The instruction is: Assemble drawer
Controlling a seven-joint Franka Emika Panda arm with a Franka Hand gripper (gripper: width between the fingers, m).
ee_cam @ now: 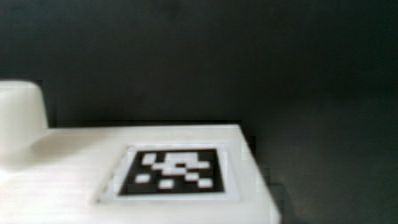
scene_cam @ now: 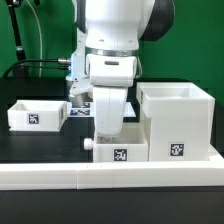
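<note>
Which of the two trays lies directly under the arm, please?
The tray right beside the housing; the other tray stands alone at the exterior view's left.

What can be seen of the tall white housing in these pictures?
The housing is a white, plastic-looking cube, seemingly open on top, upright on the black table at the exterior view's right. A black-and-white tag sits low on its front. A shallow tray stands close beside it; a white rail runs before it.
</note>
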